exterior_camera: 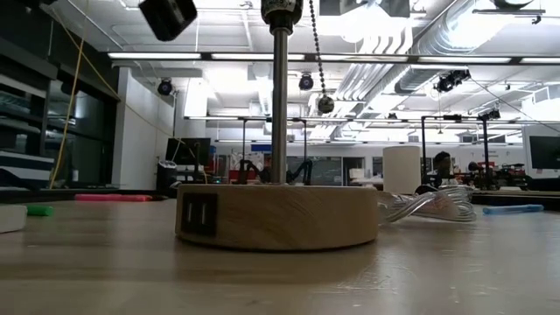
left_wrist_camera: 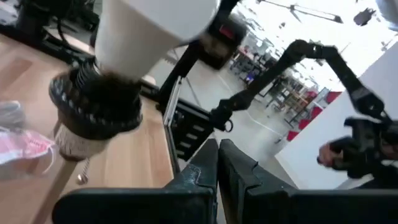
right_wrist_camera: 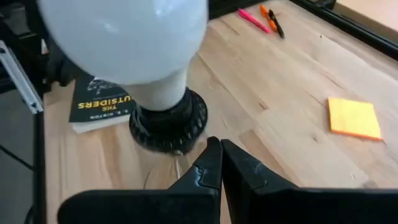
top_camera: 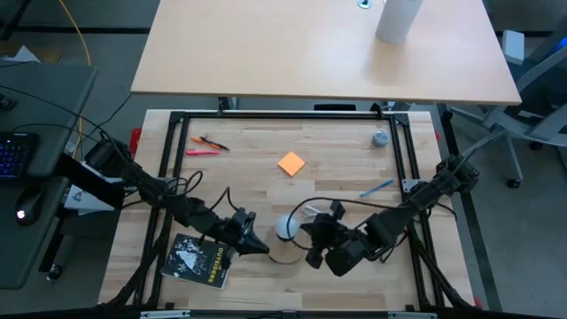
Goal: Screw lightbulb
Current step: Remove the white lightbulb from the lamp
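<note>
Lightbulb sits in the socket; both your grippers, left gripper and right gripper, are clenched empty beside it. Nudge it and you risk cross-threading.

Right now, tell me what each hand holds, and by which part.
Nothing. The left hand and right hand are both shut on nothing, flanking the white frosted globe lightbulb, which sits in the black ribbed socket.

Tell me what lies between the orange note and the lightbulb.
In the high view, only bare wood lies between the orange note and the lightbulb. The right wrist view shows the same: bare tabletop between them.
</note>
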`<move>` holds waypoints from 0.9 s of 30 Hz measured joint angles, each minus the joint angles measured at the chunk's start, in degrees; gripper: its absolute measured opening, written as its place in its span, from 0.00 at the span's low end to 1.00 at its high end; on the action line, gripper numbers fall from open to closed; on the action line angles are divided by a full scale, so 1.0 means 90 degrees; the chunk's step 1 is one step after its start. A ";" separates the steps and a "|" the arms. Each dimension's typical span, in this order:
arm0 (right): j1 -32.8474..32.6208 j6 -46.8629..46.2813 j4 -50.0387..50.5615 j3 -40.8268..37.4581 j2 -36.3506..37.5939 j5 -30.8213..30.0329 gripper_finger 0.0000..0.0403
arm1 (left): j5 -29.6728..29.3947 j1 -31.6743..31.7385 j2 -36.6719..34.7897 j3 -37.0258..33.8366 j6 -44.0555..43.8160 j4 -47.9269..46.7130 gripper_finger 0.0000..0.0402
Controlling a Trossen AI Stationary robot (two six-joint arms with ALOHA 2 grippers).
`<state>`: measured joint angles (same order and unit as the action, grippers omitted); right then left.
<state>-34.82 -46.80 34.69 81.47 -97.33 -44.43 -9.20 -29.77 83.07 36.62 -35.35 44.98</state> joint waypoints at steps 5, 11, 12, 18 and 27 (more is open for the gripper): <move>-0.0173 -0.0254 0.0361 0.0000 0.0244 0.0001 0.00 | -0.0577 -0.0077 -0.0002 0.0000 0.0036 -0.0233 0.00; -0.0344 -0.0139 -0.0618 0.0000 0.0163 0.0424 0.00 | -0.1343 0.0534 -0.0005 0.0000 0.0108 -0.0561 0.00; -0.0355 -0.0042 -0.0810 0.0000 0.0123 0.0457 0.00 | -0.1285 0.0676 -0.0005 0.0001 0.0149 -0.0556 0.00; -0.0232 0.0701 -0.1696 0.0000 0.0067 0.0563 0.00 | -0.0859 0.1269 -0.0005 0.0178 0.0753 -0.0533 0.00; 0.0092 0.1102 -0.1850 0.0000 0.0063 0.0630 0.00 | -0.0564 0.1330 0.0035 0.0359 0.1138 -0.0569 0.00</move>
<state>-34.00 -36.88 18.04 81.47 -96.77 -38.76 -14.28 -17.80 83.39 39.86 -25.12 39.86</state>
